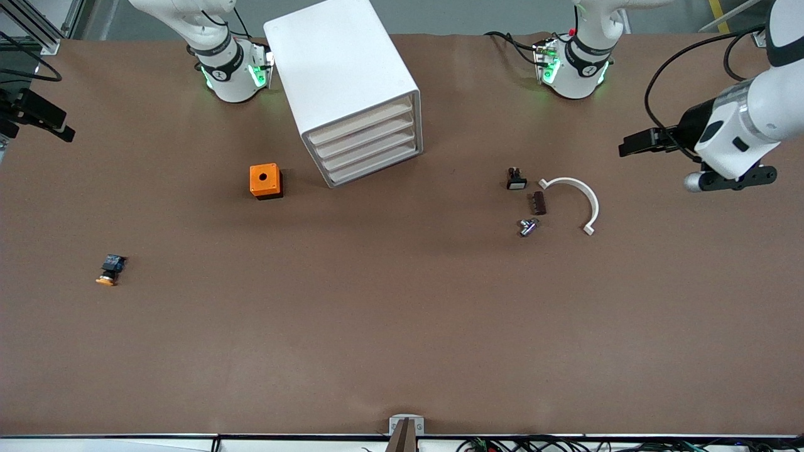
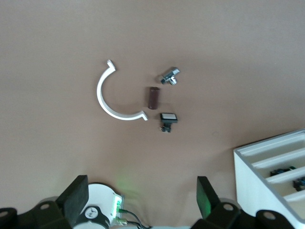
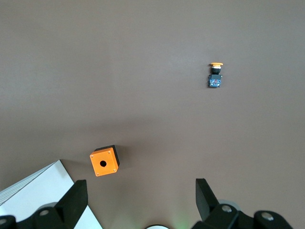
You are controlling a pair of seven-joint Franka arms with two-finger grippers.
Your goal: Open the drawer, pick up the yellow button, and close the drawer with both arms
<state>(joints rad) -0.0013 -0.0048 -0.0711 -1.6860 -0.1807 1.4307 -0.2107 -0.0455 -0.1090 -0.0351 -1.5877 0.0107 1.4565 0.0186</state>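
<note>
the top drawer (image 1: 360, 117) of the white box-shaped cabinet (image 1: 342, 75) sits closed, contents hidden; the tiny orange-capped button (image 1: 110, 269) lies on the brown table (image 1: 402, 326). left gripper (image 2: 143, 198) and right gripper (image 3: 138, 198), tips in view, gape wide, empty.

Table cover (image 1: 402, 326) matt brown. Cabinet (image 1: 342, 69) smooth white plastic, slight sheen. Orange cube (image 1: 264, 180) plastic-looking. Small fitting (image 1: 527, 226) shiny metal. Arms (image 1: 747, 125) glossy white.
</note>
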